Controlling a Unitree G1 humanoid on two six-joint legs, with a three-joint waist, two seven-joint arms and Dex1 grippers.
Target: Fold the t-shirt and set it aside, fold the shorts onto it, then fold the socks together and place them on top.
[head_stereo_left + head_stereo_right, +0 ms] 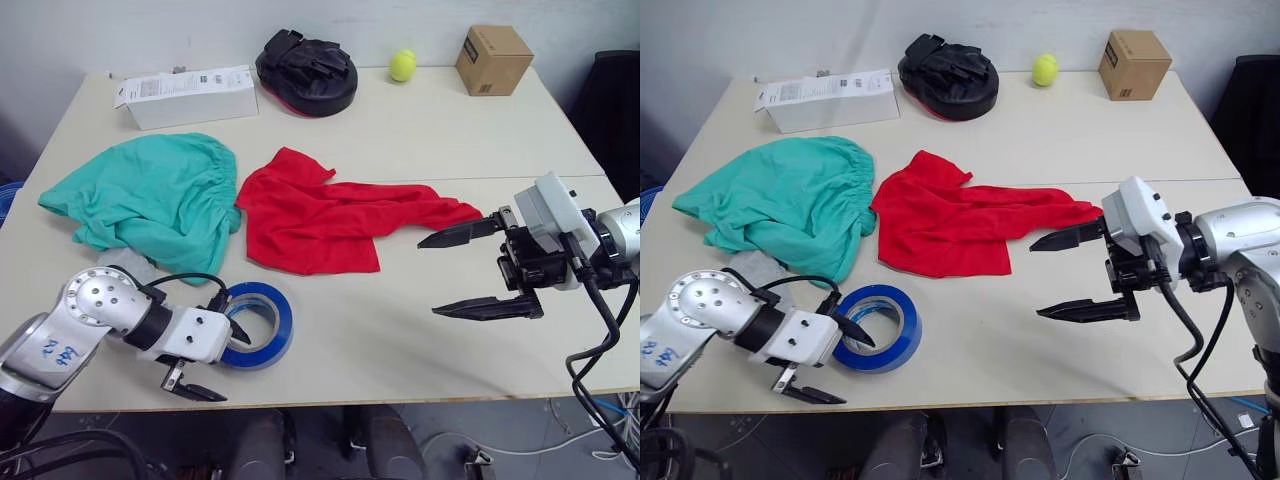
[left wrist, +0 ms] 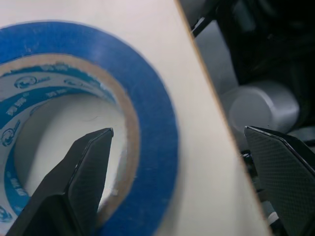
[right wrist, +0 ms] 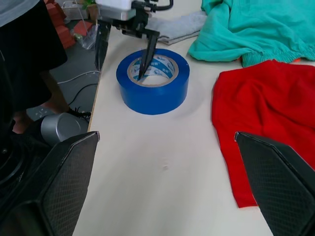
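Socks (image 1: pixel 128 264) half hidden under shorts (image 1: pixel 150 200)

The socks (image 1: pixel 128 266) lie mostly hidden beneath the shorts (image 1: pixel 150 198) and the left arm; seemingly one grey patch shows.

We see a bright red t-shirt (image 1: pixel 325 222) beside teal-green shorts (image 1: pixel 150 200), with a light grey sock (image 3: pixel 179 27) by the shorts' edge. The tape roll (image 1: pixel 256 322) is blue outside, with a tan core ring and a white inner face printed in blue lettering. All of it lies on a pale cream table (image 1: pixel 420 140). Further back we find a white box (image 1: pixel 188 95) with dark print on its label, a black pad (image 1: pixel 306 72) with a red rim underneath, a yellow-green ball (image 1: pixel 403 65) and a brown cardboard box (image 1: pixel 493 60). Both grippers (image 1: pixel 478 270) have black fingers; the arms are silver and white.
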